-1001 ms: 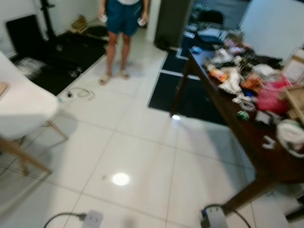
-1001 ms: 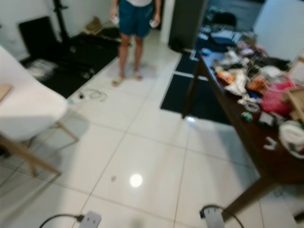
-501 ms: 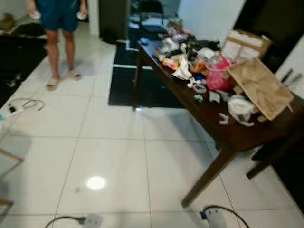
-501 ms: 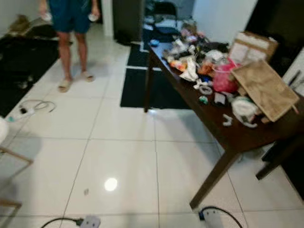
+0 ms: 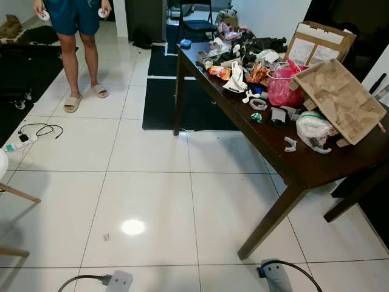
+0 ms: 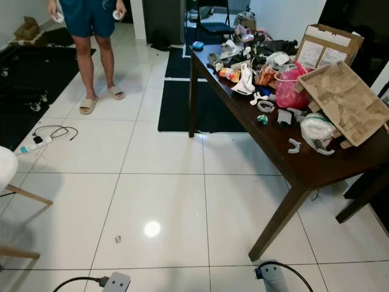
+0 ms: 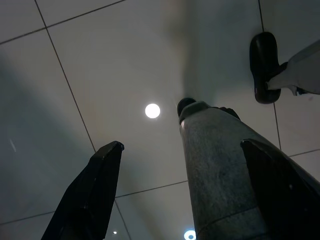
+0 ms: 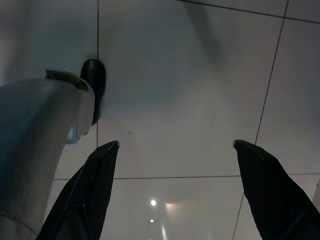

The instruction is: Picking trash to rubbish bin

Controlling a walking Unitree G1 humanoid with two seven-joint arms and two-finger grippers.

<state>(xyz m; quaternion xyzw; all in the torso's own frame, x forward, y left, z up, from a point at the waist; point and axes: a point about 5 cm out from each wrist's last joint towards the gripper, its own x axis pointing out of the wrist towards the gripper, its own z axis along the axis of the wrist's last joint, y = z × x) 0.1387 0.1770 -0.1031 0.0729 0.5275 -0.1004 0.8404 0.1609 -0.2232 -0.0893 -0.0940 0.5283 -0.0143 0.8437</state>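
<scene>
A dark wooden table [image 5: 285,165] runs along the right, heaped with litter: a crumpled white plastic bag [image 5: 312,129], a pink bag [image 5: 281,91], a white wrapper [image 5: 236,79], an orange packet [image 5: 220,72] and a torn cardboard tray [image 5: 337,100]. A tiny scrap [image 5: 106,236] lies on the white floor tiles. Both arms hang low, pointing at the floor beside my legs. My left gripper [image 7: 181,144] is open and holds nothing. The right gripper [image 8: 175,144] is open too, with bare tile between its fingers.
A person [image 5: 76,36] stands at the back left with a controller in each hand. A power strip and cable [image 5: 24,135] lie on the floor at left, near a white chair's legs [image 5: 15,194]. A black mat [image 5: 182,103] lies beside the table. A cardboard box [image 5: 319,42] stands at the table's far side.
The camera has swung to the right and the blur has cleared, so the table now fills the right half and the person sits at the top left. Nothing itself has moved.
</scene>
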